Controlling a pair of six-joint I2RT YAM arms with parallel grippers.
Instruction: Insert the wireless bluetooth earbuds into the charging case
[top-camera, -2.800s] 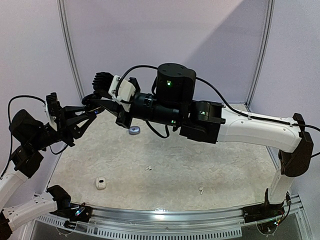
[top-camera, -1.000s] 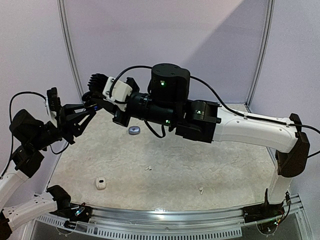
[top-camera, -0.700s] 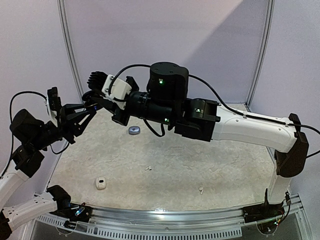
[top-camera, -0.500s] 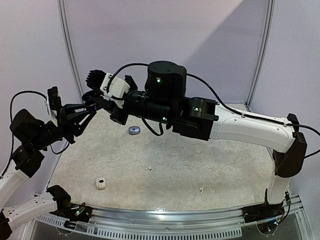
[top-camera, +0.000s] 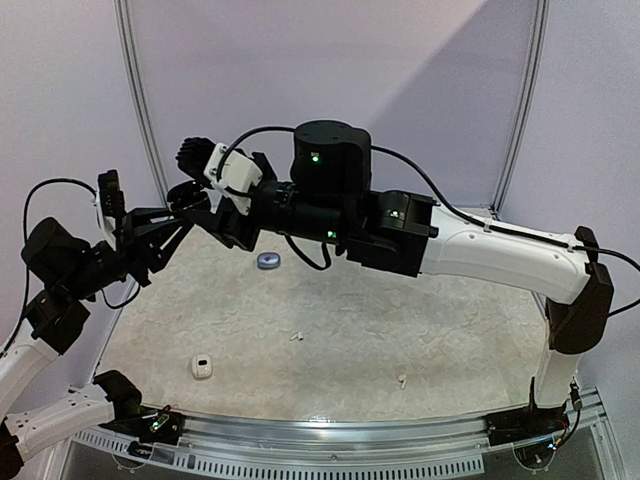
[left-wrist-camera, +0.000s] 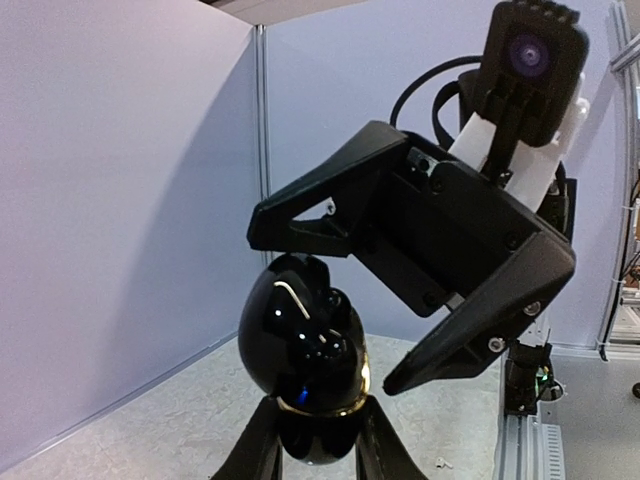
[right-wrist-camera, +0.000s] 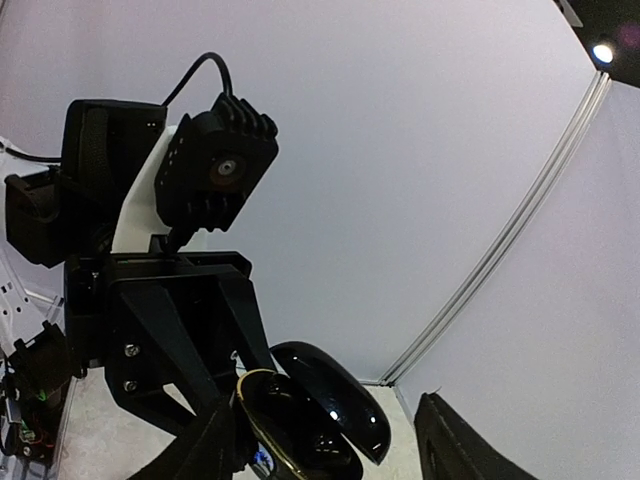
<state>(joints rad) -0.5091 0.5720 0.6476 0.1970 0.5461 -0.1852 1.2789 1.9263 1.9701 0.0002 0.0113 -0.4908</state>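
Note:
A glossy black charging case (left-wrist-camera: 300, 340) with a gold rim stands lid-open between my left gripper's (left-wrist-camera: 316, 440) fingers, which are shut on its lower half. Dark shapes sit inside; I cannot tell whether they are earbuds. My right gripper (right-wrist-camera: 330, 450) is open, one finger (left-wrist-camera: 330, 200) above the lid and the other (left-wrist-camera: 480, 330) to its right, not touching. The right wrist view shows the case (right-wrist-camera: 320, 410) between its spread fingers. In the top view both grippers meet high at the far left (top-camera: 190, 205). Two white earbuds (top-camera: 296, 336) (top-camera: 402, 380) lie on the table.
A white case (top-camera: 202, 367) lies near the front left and a grey-blue case (top-camera: 268, 261) towards the back. The purple wall and corner post (top-camera: 140, 110) stand close behind the grippers. The metal rail (top-camera: 330, 435) runs along the table's near edge.
My right gripper's jaws have spread apart around the black case and the arm has shifted slightly left. The left gripper still holds the case in place.

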